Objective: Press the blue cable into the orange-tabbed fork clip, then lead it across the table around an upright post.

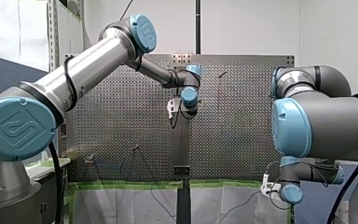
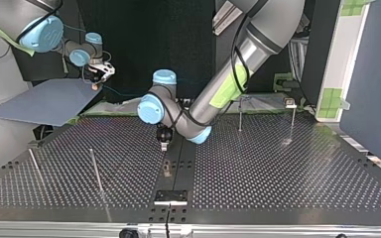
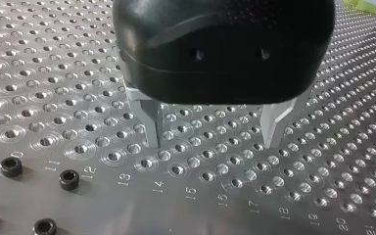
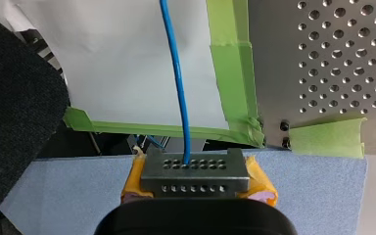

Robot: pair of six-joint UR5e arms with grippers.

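Gripping the metal block at the thin blue cable's end between its yellow pads, your right gripper (image 4: 196, 171) sits off the edge of the perforated metal table (image 4: 333, 58); your left gripper (image 3: 213, 131) hangs spread and empty over it. Clipping seems done; the cable already runs from the orange-tabbed fork clip across the table.

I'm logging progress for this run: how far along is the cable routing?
Done: my right tool holds the metal block at the blue cable's end, beyond the edge of the table. In hand: my left tool hovers open and empty above the table's middle. The cable already runs from the clip over the table, past an upright post and off the edge.
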